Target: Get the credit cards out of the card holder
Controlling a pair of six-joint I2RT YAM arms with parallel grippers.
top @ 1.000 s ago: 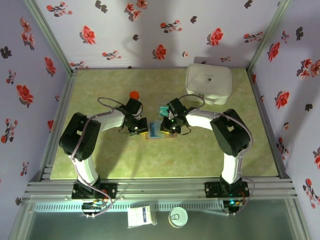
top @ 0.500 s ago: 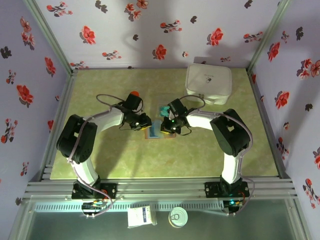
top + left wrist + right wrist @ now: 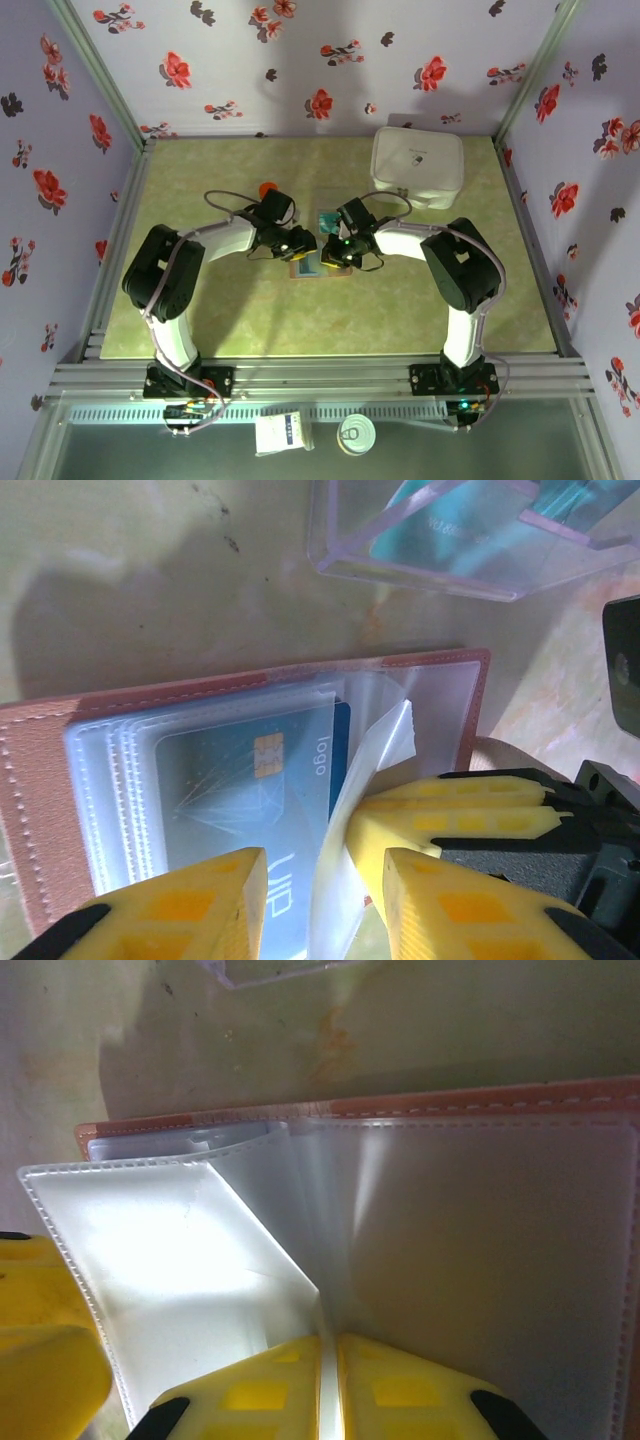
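The left arm is reaching farther right than half a second ago. Its left gripper (image 3: pixel 302 245) is now sitting just beside the right one over the card holder (image 3: pixel 308 267), and it is covering more of the holder's blue inside. The orange ball (image 3: pixel 265 189) behind its wrist is showing more fully.

In the left wrist view the yellow jaws are standing apart, with a loose clear sleeve (image 3: pixel 385 745) hanging between them. A blue credit card (image 3: pixel 255 780) with a chip is lying inside the stacked sleeves of the open holder, which is resting flat on the table. Beyond it, a teal card (image 3: pixel 430 520) is lying in the clear tray (image 3: pixel 330 555).

The right gripper (image 3: pixel 328 252) has not shifted. In its own view its fingers (image 3: pixel 400 1390) are pressing together on a sleeve leaf. The white box (image 3: pixel 417 167) is sitting well apart at the back right.

From above, the grippers are hiding most of the holder. The blue card's lower end is running behind a finger, and I cannot tell whether more cards are lying beneath it.
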